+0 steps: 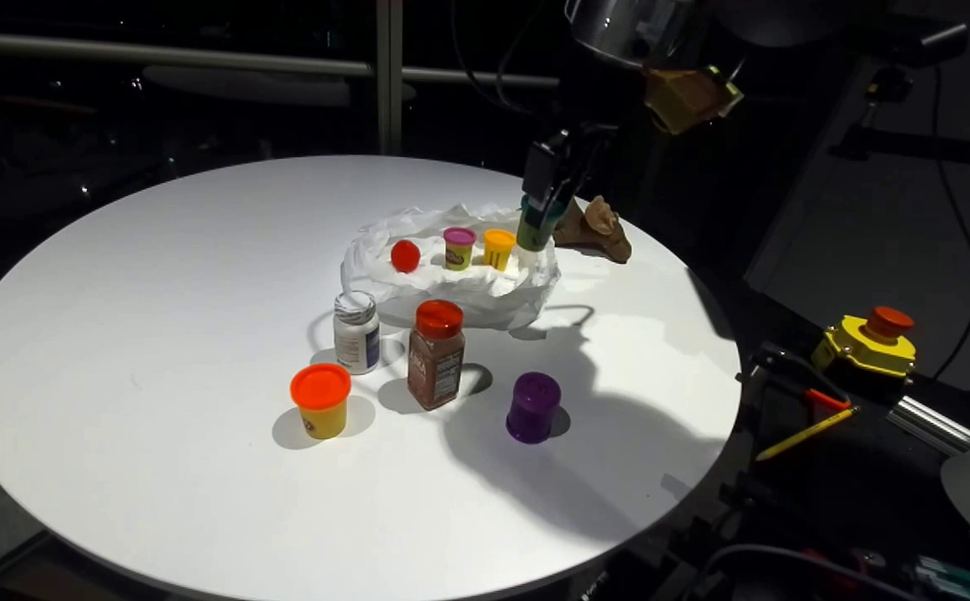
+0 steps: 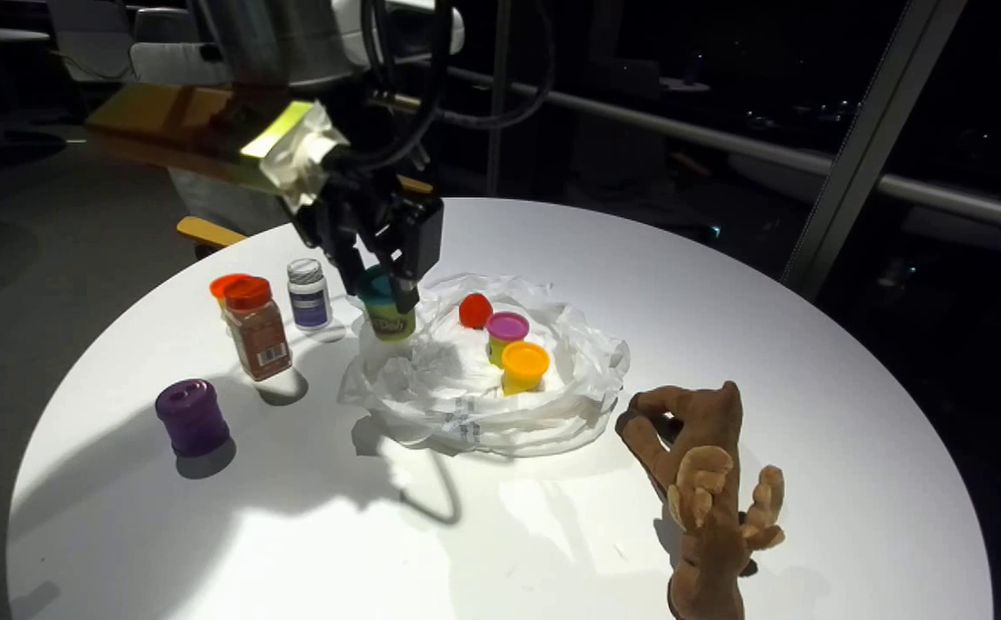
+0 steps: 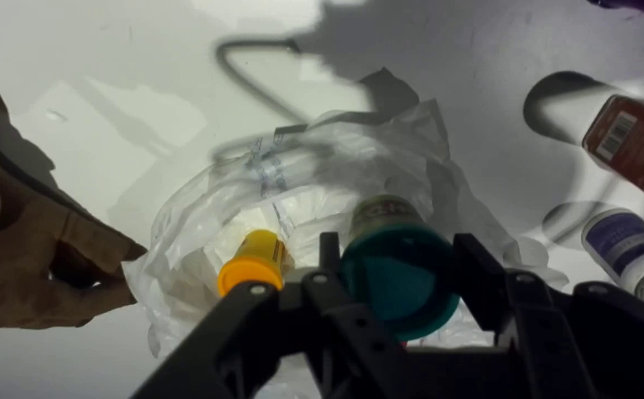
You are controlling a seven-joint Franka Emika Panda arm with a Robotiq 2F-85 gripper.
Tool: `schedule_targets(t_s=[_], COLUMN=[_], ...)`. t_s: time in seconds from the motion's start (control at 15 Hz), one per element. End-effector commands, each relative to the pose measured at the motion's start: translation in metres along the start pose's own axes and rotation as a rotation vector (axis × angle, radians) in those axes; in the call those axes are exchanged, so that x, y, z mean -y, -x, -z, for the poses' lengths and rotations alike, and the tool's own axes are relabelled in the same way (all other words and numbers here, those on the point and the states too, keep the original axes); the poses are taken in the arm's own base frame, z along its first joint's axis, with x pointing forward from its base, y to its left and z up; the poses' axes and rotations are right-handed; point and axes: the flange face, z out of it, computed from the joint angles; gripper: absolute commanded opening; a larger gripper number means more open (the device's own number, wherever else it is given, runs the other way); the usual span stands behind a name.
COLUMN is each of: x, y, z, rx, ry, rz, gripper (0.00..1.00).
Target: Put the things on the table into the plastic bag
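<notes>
Three small things sit inside the translucent whitish bag of wrinkled plastic film (image 1: 485, 310). Left to right in an exterior view: a red rounded lump (image 1: 406, 256), a small yellow-green tub with a pinkish-purple lid (image 1: 458, 250), a small yellow tub with a yellow-orange lid (image 1: 497, 250). Bag lies spread on the large round white tabletop (image 1: 159, 292), toward its far side.

A fourth is in my gripper (image 3: 399, 260): a green tub with a teal lid (image 1: 532, 238), raised, lid uppermost. My two black fingers (image 3: 480, 285) stand apart by the tub's breadth, one against each side, with the tub clasped between them. In both exterior views it hangs over the bag's edge; whether its base touches the film, I cannot tell.

On the tabletop, near side of the bag, sides as above, all upright: a white plastic bottle with a blue-violet label (image 1: 357, 338), at left; a squarish clear jar with a red cap and reddish-brown contents (image 1: 435, 361), to its right; a yellow tub with an orange-red lid (image 1: 323, 405), near left; a purple cylindrical container (image 1: 533, 407), near right, apart from the jar.

Far right, just beside the bag: a brown plush toy (image 1: 593, 236). I cannot tell if the two touch.

Off the table, right: a yellow box with a red button (image 1: 865, 346), a yellow pencil (image 1: 809, 432).
</notes>
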Motion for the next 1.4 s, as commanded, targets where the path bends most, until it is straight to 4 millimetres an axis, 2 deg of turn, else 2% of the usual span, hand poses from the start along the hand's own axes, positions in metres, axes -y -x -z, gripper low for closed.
schedule_targets(t_s=[0.0, 0.2, 0.53, 0.73, 0.87, 0.93, 1.0, 1.2, 1.33], x=[-0.006, -0.014, -0.022, -0.021, -0.020, -0.021, -0.021, -0.017, -0.009], y=[-0.041, -0.057, -0.065, -0.071, -0.076, -0.078, -0.078, -0.071, -0.062], z=[-0.012, -0.044, -0.110, -0.129, -0.131, -0.124, -0.120, -0.090, -0.067], rx=[-0.001, 0.050, 0.137, 0.123, 0.110, 0.105, 0.097, 0.088, 0.097], ry=[0.006, -0.004, -0.015, -0.022, -0.016, -0.008, -0.013, -0.023, -0.016], rz=[-0.065, -0.101, -0.193, -0.227, -0.227, -0.220, -0.222, -0.210, -0.189], gripper=[0.29, 0.29, 0.29, 0.29, 0.29, 0.79, 0.80, 0.99, 1.00])
